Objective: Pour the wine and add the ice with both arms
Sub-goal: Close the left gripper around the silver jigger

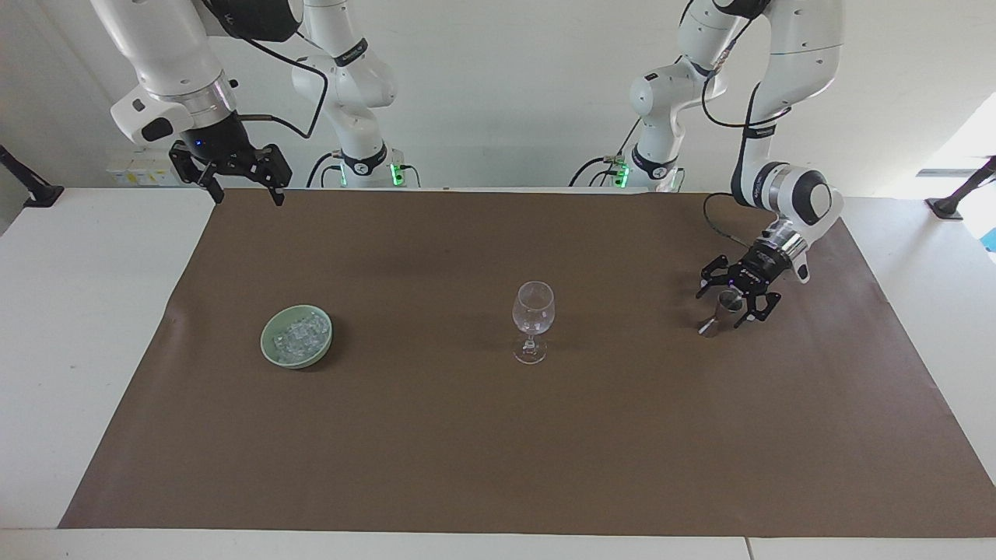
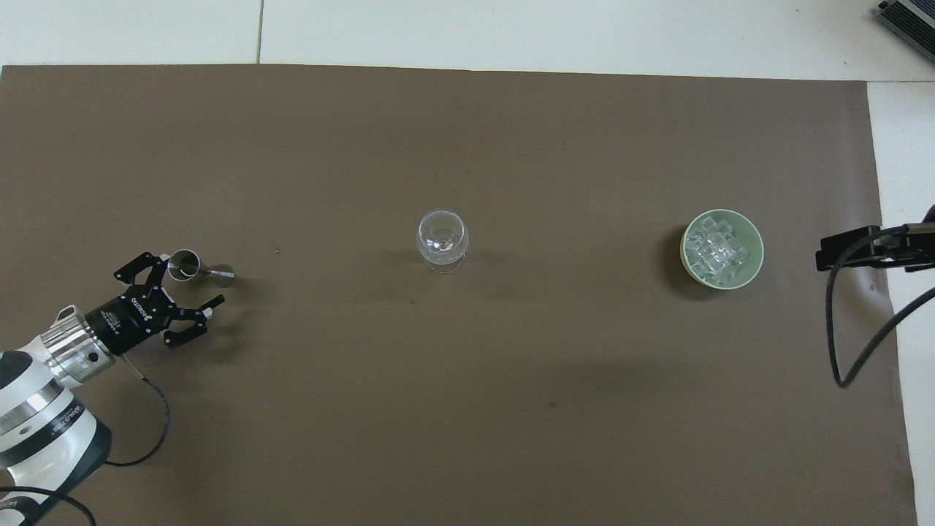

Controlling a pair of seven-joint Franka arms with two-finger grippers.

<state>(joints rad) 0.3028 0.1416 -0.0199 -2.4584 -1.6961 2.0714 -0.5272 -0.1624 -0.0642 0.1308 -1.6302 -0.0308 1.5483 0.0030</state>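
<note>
A small metal jigger (image 1: 710, 327) stands on the brown mat toward the left arm's end; it also shows in the overhead view (image 2: 184, 264). My left gripper (image 1: 721, 309) is open and low over the mat, with one finger on each side of the jigger's upper cup (image 2: 191, 279). I cannot tell if it touches. An empty wine glass (image 1: 533, 311) stands mid-mat (image 2: 442, 239). The ice (image 1: 299, 334) lies in a pale green bowl (image 1: 268, 348) toward the right arm's end (image 2: 719, 248). My right gripper (image 1: 249, 200) is open and waits high over the mat's edge.
The brown mat (image 1: 498, 451) covers most of the white table (image 1: 85, 327). Black clamps (image 1: 31, 190) stand at both table ends. The right arm's black cable (image 2: 840, 351) hangs over the mat's edge beside the bowl (image 2: 757, 256).
</note>
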